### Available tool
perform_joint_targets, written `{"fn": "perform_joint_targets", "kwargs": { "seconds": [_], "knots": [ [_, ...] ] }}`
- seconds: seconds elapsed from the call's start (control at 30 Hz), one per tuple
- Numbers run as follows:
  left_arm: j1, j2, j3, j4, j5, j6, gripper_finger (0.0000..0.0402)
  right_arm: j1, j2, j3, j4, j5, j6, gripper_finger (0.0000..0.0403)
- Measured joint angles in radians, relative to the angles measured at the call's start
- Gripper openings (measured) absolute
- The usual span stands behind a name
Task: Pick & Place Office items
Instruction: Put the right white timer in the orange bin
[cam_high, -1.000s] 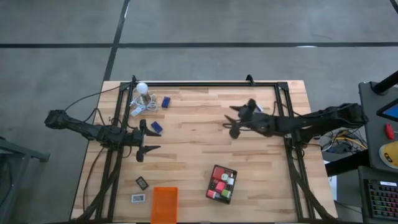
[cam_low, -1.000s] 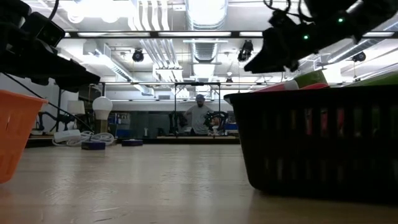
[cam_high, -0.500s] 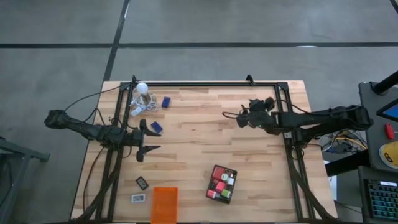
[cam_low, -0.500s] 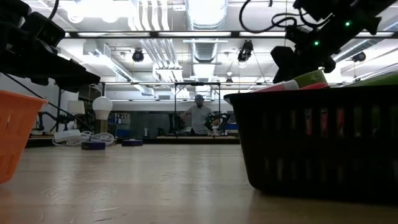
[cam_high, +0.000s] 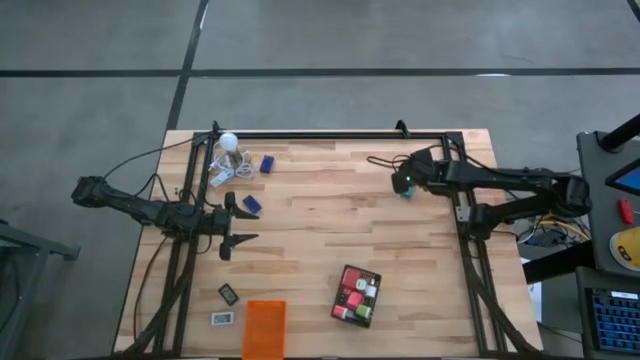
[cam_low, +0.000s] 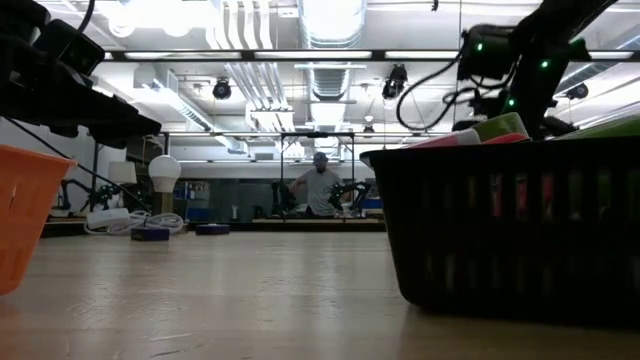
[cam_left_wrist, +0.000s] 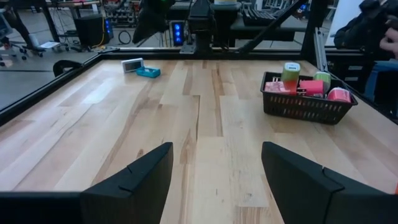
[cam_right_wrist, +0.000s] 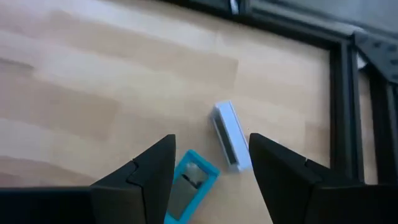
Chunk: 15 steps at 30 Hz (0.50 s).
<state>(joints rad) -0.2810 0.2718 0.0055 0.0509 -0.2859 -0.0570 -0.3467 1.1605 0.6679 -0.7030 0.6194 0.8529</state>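
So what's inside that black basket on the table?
The black basket holds small red, pink, green and white items, some poking above its rim. Whatever lies beneath them is hidden.

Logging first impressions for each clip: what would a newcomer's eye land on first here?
Probably the right claw, open and poised over a teal box and a white box near the table's far right corner. Next, the black tray packed with red, pink and green pieces toward the near edge, with the orange tray to its left.
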Motion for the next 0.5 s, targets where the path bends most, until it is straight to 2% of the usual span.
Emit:
{"fn": "perform_joint_targets", "kwargs": {
  "seconds": [0.07, 0.2, 0.5],
  "knots": [
    [0.000, 0.000, 0.000, 0.000, 0.000, 0.000, 0.0252, -0.045, 0.009, -0.008, 0.000, -0.041, -0.045, 0.0198],
    [0.000, 0.000, 0.000, 0.000, -0.001, 0.000, 0.0252, -0.109, 0.038, -0.009, 0.010, -0.055, -0.119, 0.0198],
    [0.000, 0.000, 0.000, 0.000, -0.001, 0.000, 0.0252, -0.169, 0.123, -0.010, 0.044, -0.080, -0.160, 0.0198]
  ]
}}
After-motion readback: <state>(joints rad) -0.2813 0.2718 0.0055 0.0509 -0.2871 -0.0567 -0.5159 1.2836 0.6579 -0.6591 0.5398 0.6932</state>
